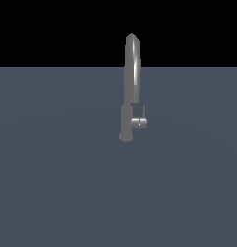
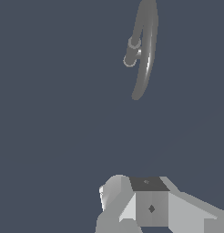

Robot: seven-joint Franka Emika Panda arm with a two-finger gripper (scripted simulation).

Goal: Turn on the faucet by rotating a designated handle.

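Although the exterior view shows no arm at all, we do see part of the end effector [image 2: 132, 205] in the wrist view, where pale grey blocks and a darker panel fill the lower edge of the picture. Its fingers run out of frame there, so we cannot tell whether they are spread or pressed together, and nothing shows between them.

The faucet [image 1: 128, 96] stands alone on the flat blue-grey worktop [image 1: 53, 183], well apart from the end effector, with bare surface between the two. In the exterior view we look at it edge-on, so the arched spout collapses into a single upright bar and its outlet is hard to make out; the top of the arch rises into the black background. The thicker lower body ends in a small round base resting on the worktop.

The handle [image 1: 139, 122] juts sideways from the lower body toward the exterior view's right, and a thin lever rises from its outer end. From the wrist camera we see the faucet [image 2: 145, 50] from above and ahead of the end effector, its arch foreshortened into a narrow loop and its upper end cut off by the picture's edge. The lower body shows there as two small round ends beside the loop, and the base is the lower of them.
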